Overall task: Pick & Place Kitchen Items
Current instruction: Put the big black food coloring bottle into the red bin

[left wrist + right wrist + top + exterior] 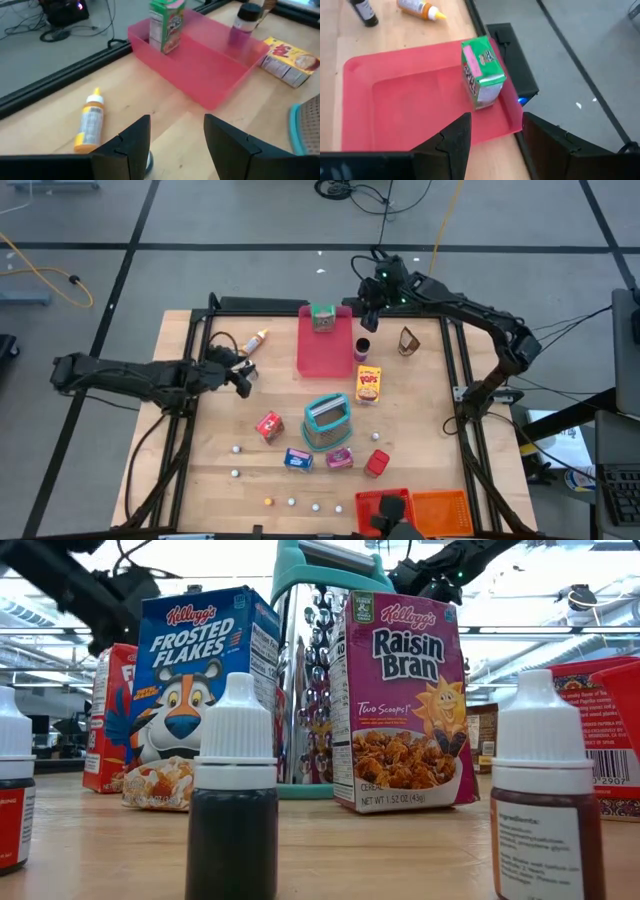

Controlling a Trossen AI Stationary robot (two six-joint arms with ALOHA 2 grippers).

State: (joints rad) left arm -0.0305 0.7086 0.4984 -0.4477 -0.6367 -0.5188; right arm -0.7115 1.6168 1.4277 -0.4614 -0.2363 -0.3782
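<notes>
R gripper (492,137) open, empty, above green box (482,79) at tray (410,95) edge; a nudge could tip it off. L gripper (175,142) open, empty, near bottle (90,120).

A cereal box (322,318) stands on the tray (325,355) at its far end. A squeeze bottle (256,341) lies left of the tray, a jar (363,347) just right of it, a box grater (327,421) nearer than it.

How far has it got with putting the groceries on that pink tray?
Done: one green box stands on the pink tray. In hand: nothing; the right gripper hovers open beside that box, the left gripper open near the orange-capped bottle. Left: the yellow box and other packets.
</notes>
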